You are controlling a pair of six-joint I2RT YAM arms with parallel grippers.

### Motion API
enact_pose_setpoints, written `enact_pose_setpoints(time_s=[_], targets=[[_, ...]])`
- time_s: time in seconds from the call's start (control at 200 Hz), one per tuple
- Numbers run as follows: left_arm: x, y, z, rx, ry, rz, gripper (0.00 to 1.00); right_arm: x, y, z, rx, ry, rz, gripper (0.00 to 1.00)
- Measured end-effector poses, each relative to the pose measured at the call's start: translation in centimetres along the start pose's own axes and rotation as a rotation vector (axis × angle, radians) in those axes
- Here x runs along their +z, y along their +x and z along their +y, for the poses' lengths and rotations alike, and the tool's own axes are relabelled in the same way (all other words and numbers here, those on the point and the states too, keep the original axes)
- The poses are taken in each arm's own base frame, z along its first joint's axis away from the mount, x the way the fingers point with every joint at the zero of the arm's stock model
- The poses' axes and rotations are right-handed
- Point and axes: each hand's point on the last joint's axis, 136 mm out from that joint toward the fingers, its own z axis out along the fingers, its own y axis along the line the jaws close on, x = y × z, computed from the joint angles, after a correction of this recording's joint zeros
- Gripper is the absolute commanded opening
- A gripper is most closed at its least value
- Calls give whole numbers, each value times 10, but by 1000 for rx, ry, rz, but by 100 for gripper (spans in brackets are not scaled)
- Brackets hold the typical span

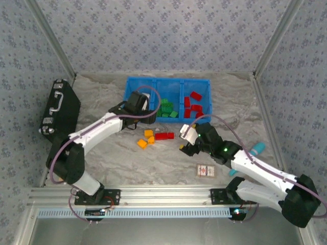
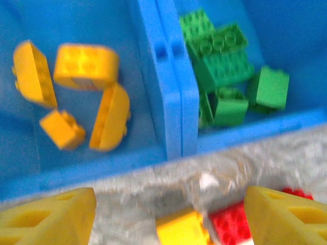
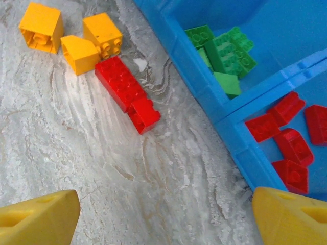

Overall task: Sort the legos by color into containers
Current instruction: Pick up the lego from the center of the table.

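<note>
Three orange legos [image 3: 79, 53] and two red legos [image 3: 121, 81] lie on the table [image 3: 102, 168] just near of the blue bin [image 3: 196, 76], its compartments holding orange left, green middle, red right. The left gripper [image 2: 168, 217] and right gripper [image 3: 166, 217] gape wide, apparently empty.

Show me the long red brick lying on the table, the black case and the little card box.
long red brick [image 3: 118, 81]: right wrist view, on its studded top.
black case [image 1: 66, 109]: top external view, on its lid beside the handle.
card box [image 1: 205, 170]: top external view, on its printed face.
</note>
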Motion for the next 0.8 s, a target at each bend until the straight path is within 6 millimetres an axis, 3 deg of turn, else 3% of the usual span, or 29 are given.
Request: enact_pose_setpoints(time_s=[0.25,0.52,0.625,0.805], targets=[[-25,61,0,31,12,68,80,15,-19,6,-52,-77,-8,89],[-25,122,14,99,4,142,86,19,-42,2,-79,-101,-41,90],[-21,131,17,116,3,152,86,20,-46,1,-82,-108,-46,90],[-11,129,11,146,28,145,86,24,-49,1,-82,-121,-42,90]])
